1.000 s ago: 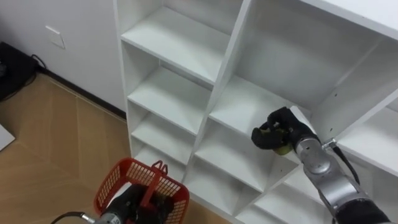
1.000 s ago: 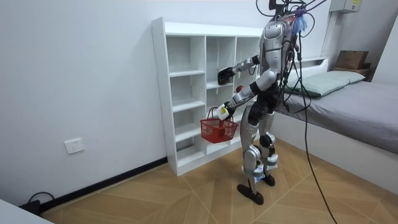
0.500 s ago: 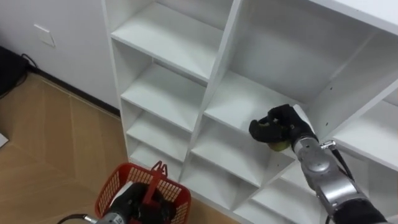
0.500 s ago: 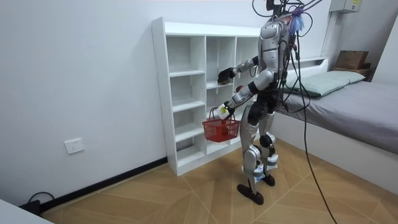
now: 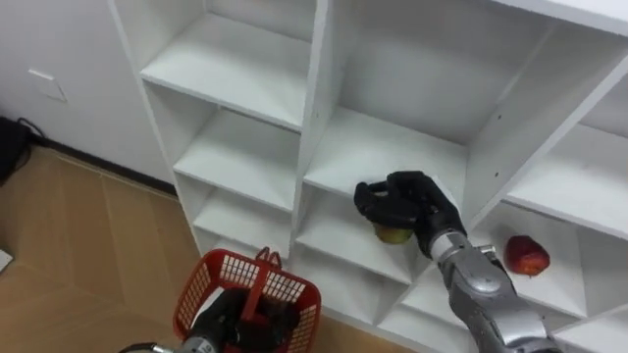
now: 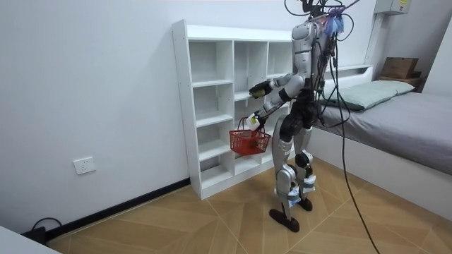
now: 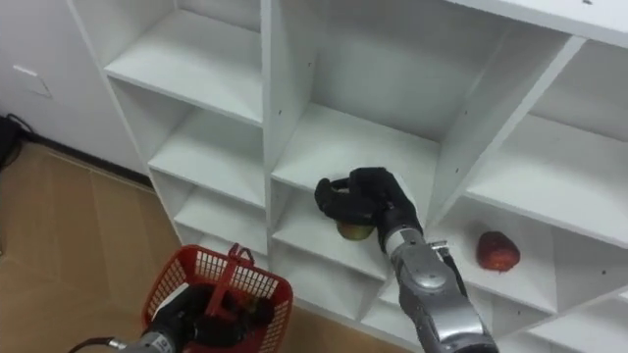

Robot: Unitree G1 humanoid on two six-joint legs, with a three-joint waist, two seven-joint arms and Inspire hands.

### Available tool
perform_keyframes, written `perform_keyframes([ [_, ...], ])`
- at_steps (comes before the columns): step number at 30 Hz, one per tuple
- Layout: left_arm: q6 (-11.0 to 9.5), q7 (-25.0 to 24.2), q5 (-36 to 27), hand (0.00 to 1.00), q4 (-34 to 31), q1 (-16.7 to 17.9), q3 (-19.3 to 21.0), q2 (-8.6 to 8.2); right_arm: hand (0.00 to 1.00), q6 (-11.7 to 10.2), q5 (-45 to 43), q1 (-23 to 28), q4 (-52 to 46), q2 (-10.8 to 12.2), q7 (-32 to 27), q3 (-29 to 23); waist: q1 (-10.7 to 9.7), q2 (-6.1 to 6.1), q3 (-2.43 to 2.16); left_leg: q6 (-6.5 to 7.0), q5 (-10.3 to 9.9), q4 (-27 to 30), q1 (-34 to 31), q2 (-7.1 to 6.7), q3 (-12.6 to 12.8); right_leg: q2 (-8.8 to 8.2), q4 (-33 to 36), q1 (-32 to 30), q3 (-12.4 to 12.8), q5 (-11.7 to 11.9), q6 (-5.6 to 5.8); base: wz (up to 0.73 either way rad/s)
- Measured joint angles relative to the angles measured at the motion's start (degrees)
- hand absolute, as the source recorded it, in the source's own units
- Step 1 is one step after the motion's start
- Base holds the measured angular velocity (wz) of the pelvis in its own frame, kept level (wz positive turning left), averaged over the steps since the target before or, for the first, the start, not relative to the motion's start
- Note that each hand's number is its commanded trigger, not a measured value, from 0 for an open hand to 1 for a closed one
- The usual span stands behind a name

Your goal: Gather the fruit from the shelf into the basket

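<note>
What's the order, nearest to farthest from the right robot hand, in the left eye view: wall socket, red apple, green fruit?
1. Green fruit, inside the right robot hand.
2. Red apple, shelf to its right.
3. Wall socket, far left.

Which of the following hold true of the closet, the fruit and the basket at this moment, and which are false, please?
1. The right hand has its fingers curled round a yellow-green fruit. True.
2. The red fruit lies in the red basket. False: it lies on a shelf of the closet, in the compartment to the right of the right hand.
3. The left hand holds the red basket by its handle. True.
4. The red basket stands on the floor. False: it hangs from the left hand, clear of the floor.
</note>
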Motion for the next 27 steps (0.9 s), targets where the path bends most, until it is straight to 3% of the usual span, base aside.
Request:
perform_keyframes([
  [6,0.0,0.3,0.0,1.00,1.1,-0.1,-1.3,-1.16,1.00,0.0,1.4,2.6,-4.9,1.8,0.8,0.1,-1.2,0.41,0.18,0.02,0.0,-0.9,1.0,0.24,1.7,0.22,0.0,-0.3,1.9,0.0,-0.04,-0.16],
  [12,-0.5,1.7,0.0,1.00,1.2,-0.2,-2.4,-1.19,1.00,-0.1,1.4,3.7,-7.9,2.3,2.5,0.5,-1.8,0.86,0.17,0.07,0.0,-1.2,0.7,0.34,3.3,0.22,1.0,-1.9,3.4,0.0,-0.03,-0.15],
  [20,-1.1,3.9,-4.4,1.00,2.2,-0.2,-4.2,-1.25,1.00,-0.1,1.2,7.3,-7.6,2.1,4.8,0.5,-3.4,2.37,-0.13,0.18,-0.1,-1.1,-0.6,0.37,3.6,0.11,1.4,-3.3,3.2,0.1,-0.06,-0.02],
  [24,-1.1,4.1,-4.5,1.00,4.0,-1.8,-5.9,-1.12,1.00,-0.1,0.8,7.9,-3.7,2.1,4.9,0.6,-3.5,3.08,0.29,0.19,-0.1,-1.0,-1.1,0.39,4.2,0.10,2.0,-4.4,3.8,0.1,-0.06,-0.07],
  [27,-1.7,4.1,-4.5,1.00,5.4,-3.3,-6.2,-1.02,1.00,-0.1,0.6,7.8,-1.0,2.2,4.8,0.5,-3.5,3.34,0.26,0.22,-0.1,-0.6,-2.7,0.40,4.5,-0.01,2.9,-6.4,3.9,0.1,-0.06,-0.07],
])
